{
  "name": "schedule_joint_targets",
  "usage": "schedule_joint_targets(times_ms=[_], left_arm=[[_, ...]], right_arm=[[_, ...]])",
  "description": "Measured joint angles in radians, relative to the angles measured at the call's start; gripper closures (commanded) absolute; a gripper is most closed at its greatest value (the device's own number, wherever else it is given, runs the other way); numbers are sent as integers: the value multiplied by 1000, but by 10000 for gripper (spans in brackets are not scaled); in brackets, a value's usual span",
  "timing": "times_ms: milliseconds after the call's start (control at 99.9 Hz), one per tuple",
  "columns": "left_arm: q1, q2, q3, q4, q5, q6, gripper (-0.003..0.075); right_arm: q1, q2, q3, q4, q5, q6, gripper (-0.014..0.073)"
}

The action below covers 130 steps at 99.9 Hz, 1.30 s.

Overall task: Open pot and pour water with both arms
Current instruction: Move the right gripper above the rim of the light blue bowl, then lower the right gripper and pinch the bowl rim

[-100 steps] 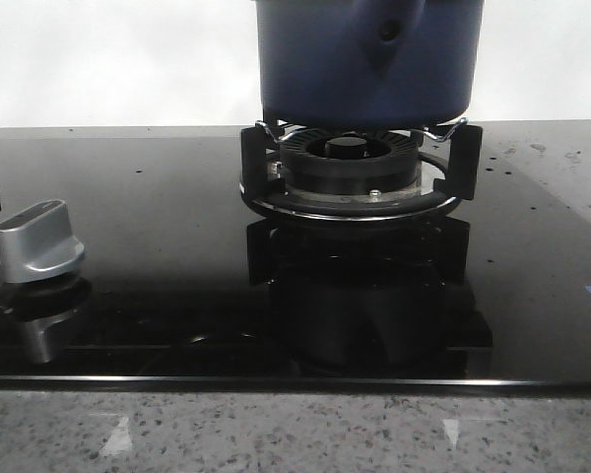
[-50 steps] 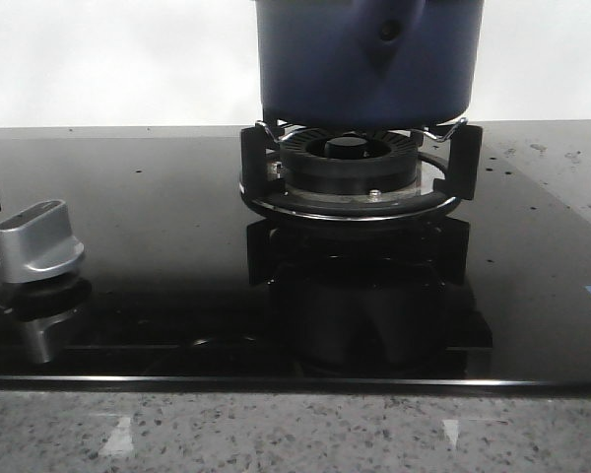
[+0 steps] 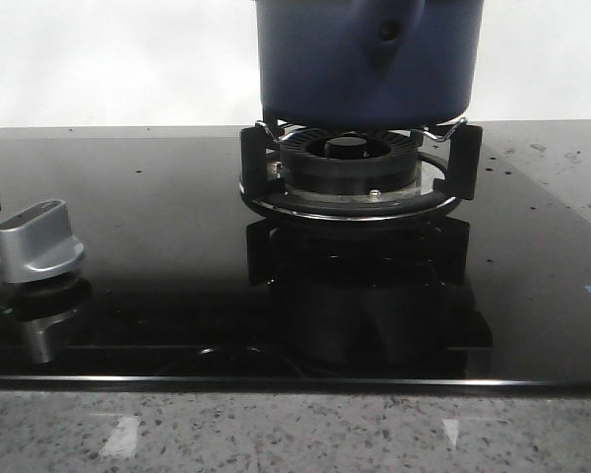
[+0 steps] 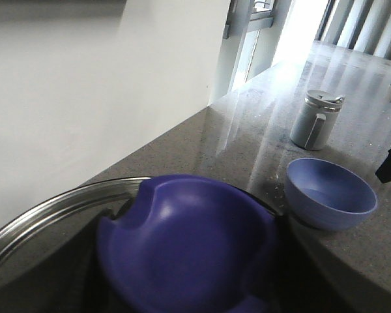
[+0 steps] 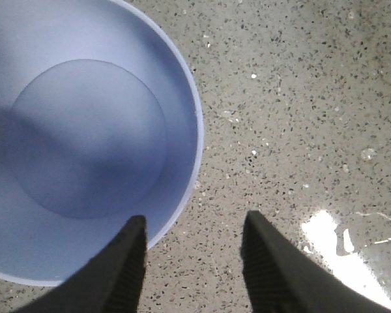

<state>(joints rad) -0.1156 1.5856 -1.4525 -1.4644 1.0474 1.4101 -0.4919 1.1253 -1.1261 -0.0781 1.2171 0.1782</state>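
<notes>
Pot (image 3: 364, 59) is seen in the front view seated on the black trivet (image 3: 360, 172) over the burner (image 3: 347, 163), at the far middle of the glossy black hob (image 3: 158, 256). Its sides are dark blue and matte; a tapering handle mount with a round dark hole (image 3: 387, 32) faces the camera. The top of the pot is cut off by the frame, so it cannot be told from this view whether a lid is on.

A speckled grey counter (image 3: 295, 434) is seen along the near edge of the hob. A silver knob (image 3: 37, 241) stands at the near left of the hob and is mirrored in the glass.

In the left wrist view a large blue rounded part (image 4: 189, 248) fills the near field, with a curved steel rim (image 4: 45, 212) beside it. The left gripper's dark fingers are seen, one on each side of the blue part. Farther along the counter a blue bowl (image 4: 330, 192) is noted, and beyond it a grey lidded jar (image 4: 316, 119), apart from the bowl.

In the right wrist view the right gripper (image 5: 192, 257) is held with its two dark fingers (image 5: 124, 270) spread apart and nothing between them. It hangs over the counter just beside the bowl (image 5: 78, 137); one finger overlaps the bowl's rim in the picture. The bowl looks empty.
</notes>
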Motion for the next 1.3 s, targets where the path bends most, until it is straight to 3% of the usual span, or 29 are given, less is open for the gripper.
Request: schedule_joint_targets(times_ms=[150, 841, 1091, 1302], left_arm=[[0, 0, 0, -1, 0, 0, 405], [0, 0, 0, -3, 8, 0, 405], [0, 0, 0, -3, 10, 0, 405], [0, 0, 0, -3, 10, 0, 405]], right_arm=[[0, 0, 0, 13, 0, -3, 413], [0, 0, 53, 48, 0, 1, 417], [0, 0, 53, 68, -6, 1, 578], [0, 0, 53, 69, -4, 1, 589]])
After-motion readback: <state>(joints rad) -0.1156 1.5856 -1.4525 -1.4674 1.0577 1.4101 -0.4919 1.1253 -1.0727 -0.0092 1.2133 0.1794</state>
